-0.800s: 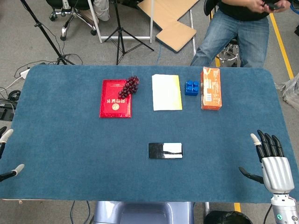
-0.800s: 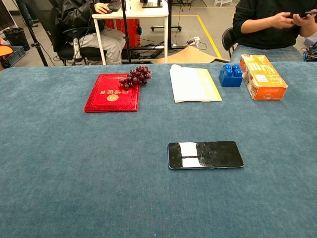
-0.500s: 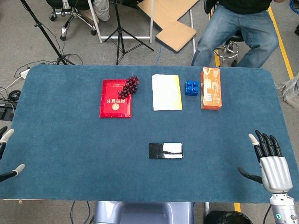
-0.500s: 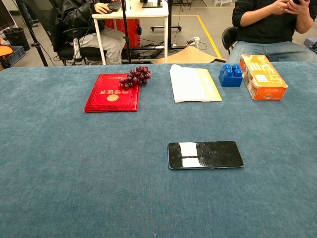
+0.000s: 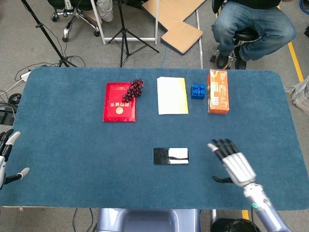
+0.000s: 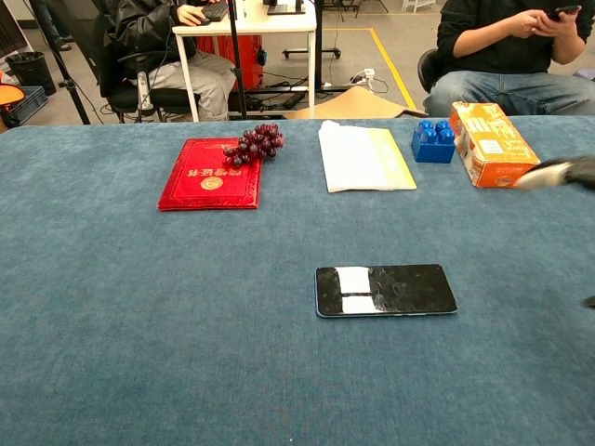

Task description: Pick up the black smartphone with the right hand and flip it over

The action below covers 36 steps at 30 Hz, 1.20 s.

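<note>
The black smartphone (image 5: 171, 156) lies flat near the front middle of the blue table, its glossy face up; the chest view shows the smartphone (image 6: 386, 290) too. My right hand (image 5: 232, 163) hovers to the right of it with fingers spread and nothing in them, a short gap from the phone's right end. In the chest view only a blurred fingertip of the right hand (image 6: 558, 173) enters at the right edge. My left hand (image 5: 7, 158) sits at the table's left edge, fingers apart, holding nothing.
Along the back stand a red booklet (image 5: 119, 102) with a bunch of dark grapes (image 5: 134, 89) on its corner, a white and yellow paper (image 5: 172, 95), a blue block (image 5: 197, 91) and an orange box (image 5: 217, 91). A seated person (image 6: 507, 46) is behind the table.
My right hand has swung in from the table's right front corner leftward toward the phone. The left hand has shifted slightly. The phone has not moved.
</note>
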Each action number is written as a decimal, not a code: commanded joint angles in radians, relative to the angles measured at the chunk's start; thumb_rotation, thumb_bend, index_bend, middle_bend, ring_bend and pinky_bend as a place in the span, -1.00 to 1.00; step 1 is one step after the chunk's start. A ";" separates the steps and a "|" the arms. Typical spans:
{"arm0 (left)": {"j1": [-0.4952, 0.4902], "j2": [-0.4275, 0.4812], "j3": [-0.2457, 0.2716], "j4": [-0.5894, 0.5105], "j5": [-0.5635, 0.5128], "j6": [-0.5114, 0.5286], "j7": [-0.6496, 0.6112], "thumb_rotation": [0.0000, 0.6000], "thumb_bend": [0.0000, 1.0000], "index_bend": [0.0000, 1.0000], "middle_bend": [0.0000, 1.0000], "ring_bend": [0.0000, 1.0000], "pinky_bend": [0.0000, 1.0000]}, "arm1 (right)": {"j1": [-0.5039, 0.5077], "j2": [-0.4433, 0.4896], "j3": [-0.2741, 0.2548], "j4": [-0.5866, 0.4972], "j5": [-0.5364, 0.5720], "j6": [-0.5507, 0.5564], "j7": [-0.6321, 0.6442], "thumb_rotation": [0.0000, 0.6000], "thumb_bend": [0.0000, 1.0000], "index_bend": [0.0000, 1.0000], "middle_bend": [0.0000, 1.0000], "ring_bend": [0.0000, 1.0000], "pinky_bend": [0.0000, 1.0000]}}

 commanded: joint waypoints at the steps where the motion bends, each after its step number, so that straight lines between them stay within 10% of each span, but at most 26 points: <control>1: -0.007 -0.009 -0.007 0.006 -0.019 -0.012 0.016 1.00 -1.00 -1.00 -1.00 -1.00 -1.00 | 0.116 -0.119 0.016 0.080 -0.017 -0.114 0.002 1.00 -0.63 -0.66 -0.81 -1.00 -1.00; 36: -0.035 -0.041 -0.028 0.025 -0.109 -0.066 0.077 1.00 -1.00 -1.00 -1.00 -1.00 -1.00 | 0.305 -0.428 0.030 0.416 0.090 -0.238 -0.120 1.00 -0.62 -0.60 -0.73 -1.00 -1.00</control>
